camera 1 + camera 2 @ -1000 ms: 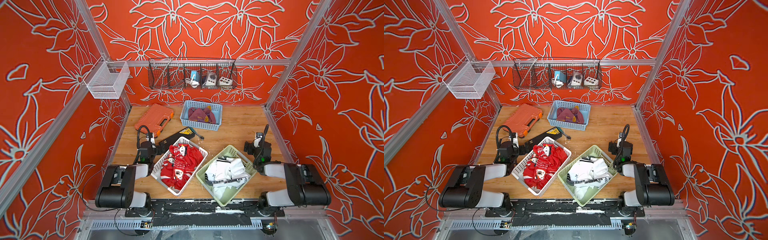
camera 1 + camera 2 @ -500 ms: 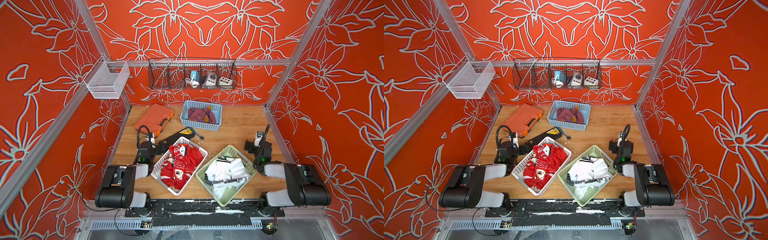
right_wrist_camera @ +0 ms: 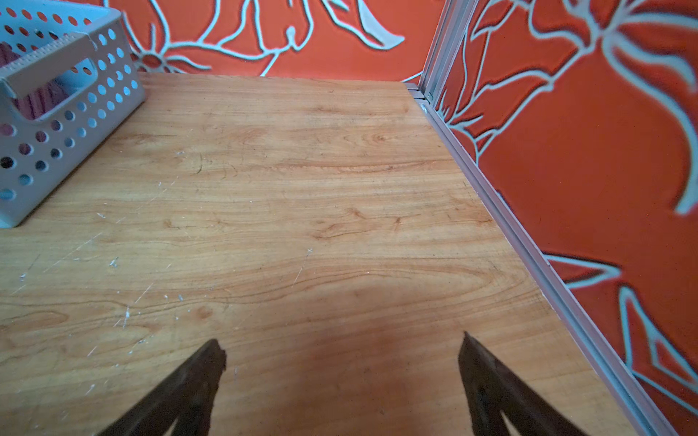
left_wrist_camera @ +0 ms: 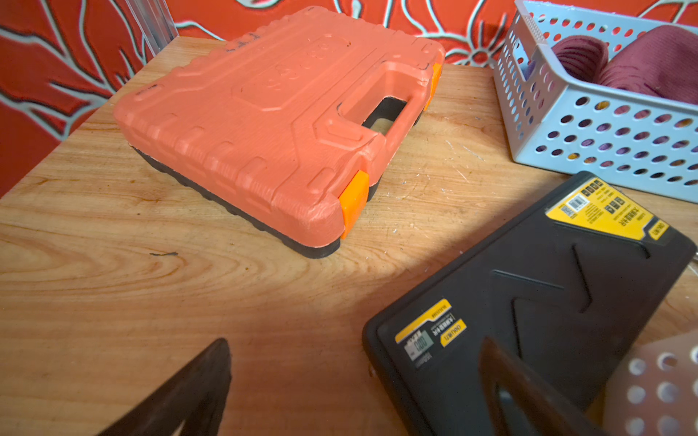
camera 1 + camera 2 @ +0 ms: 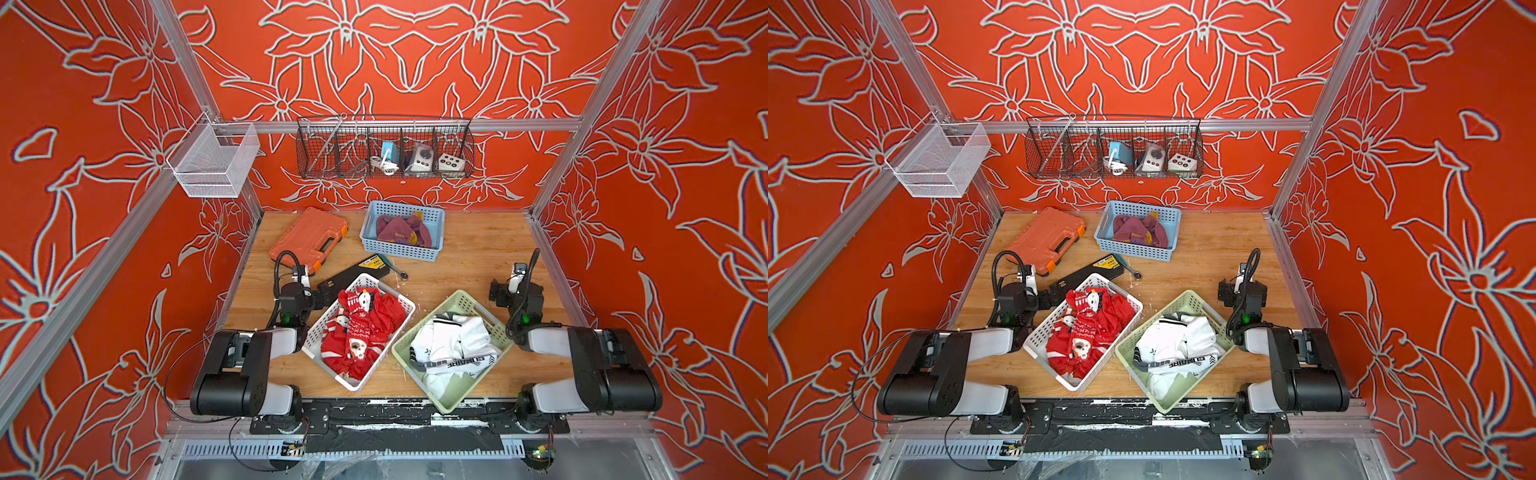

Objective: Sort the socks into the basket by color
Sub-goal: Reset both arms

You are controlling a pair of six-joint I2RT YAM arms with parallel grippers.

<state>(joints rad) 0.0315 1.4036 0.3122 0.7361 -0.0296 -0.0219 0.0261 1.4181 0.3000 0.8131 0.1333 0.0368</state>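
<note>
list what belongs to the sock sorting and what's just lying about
Job: red patterned fabric socks, white plastic basket; white fabric socks, green plastic basket; purple fabric socks, blue plastic basket.
Lying about: orange plastic tool case; flat black case; small metal wrench.

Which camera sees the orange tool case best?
The left wrist view: the orange tool case is close, its handle and latches clear. Both top views show it small and far. The right wrist view misses it.

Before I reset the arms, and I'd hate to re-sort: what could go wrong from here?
The green basket seems to overhang the front edge of the table; a bump from the right gripper could tip it. The left gripper hangs beside the black case and white basket; swinging might shove them.
</note>
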